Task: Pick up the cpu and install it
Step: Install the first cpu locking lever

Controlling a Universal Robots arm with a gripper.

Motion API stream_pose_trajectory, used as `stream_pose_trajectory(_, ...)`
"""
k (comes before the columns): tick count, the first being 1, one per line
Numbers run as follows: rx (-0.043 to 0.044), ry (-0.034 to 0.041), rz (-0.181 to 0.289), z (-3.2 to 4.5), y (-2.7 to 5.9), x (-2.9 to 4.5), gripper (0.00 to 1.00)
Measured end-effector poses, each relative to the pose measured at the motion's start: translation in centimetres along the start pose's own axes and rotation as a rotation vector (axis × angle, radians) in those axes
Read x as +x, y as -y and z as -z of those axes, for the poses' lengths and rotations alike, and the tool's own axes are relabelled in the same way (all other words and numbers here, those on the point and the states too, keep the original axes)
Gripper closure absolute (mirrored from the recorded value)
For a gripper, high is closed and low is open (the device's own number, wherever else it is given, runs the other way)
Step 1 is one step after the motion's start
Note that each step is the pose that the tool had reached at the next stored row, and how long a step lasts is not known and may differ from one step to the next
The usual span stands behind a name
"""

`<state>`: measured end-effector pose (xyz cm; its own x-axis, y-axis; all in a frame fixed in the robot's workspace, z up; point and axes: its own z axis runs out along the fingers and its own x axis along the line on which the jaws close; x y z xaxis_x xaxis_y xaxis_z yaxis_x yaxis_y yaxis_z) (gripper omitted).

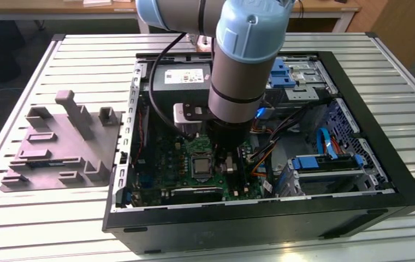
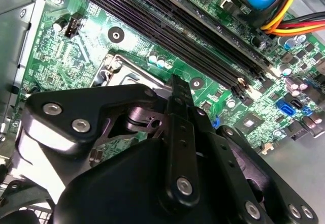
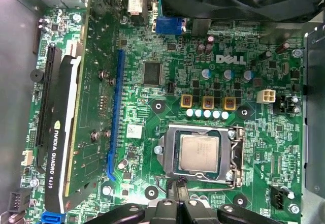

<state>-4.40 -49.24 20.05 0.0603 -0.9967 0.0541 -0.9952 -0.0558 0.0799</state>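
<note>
One open computer case [image 1: 382, 185] lies on its side on the slatted counter [image 1: 83, 49], its side panel off so that the motherboard [image 1: 171, 158] faces upward and can be reached from above. The single arm [image 1: 244, 71] descends into the case at the centre of the exterior view, directly over the board.

In the first wrist view the cpu [image 3: 199, 154] sits low and right of centre, lying flat inside the black square socket [image 3: 170, 153], its silvery top exposed. It appears seated square to the socket walls. The metal retaining frame is seen folded over its edges, so I judge the chip placed and clamped.

The end effector [image 3: 177, 191] stands at the bottom edge of that frame, just beside the socket's near side and not over the chip. Its fingers [image 3: 177, 184] are drawn together to a narrow tip with nothing between them. In the second wrist view the same linkage is seen closed to a single thin blade above the board.

Count: one cpu, one socket, one graphics card [image 3: 66, 132] standing on edge at the left of the first wrist view, three yellow-topped components [image 3: 208, 102] in a row above the socket, one grey plastic tray [image 1: 61, 147] with upright blocks at the exterior view's left, outside the case.
</note>
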Motion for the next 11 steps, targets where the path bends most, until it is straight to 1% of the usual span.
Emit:
stream_pose_trajectory(5,0.0004,-0.0004,0.002,-0.33,-0.02,-0.01,0.89)
stream_pose_trajectory(11,0.0004,-0.0019,0.003,-0.50,-0.01,-0.02,0.89)
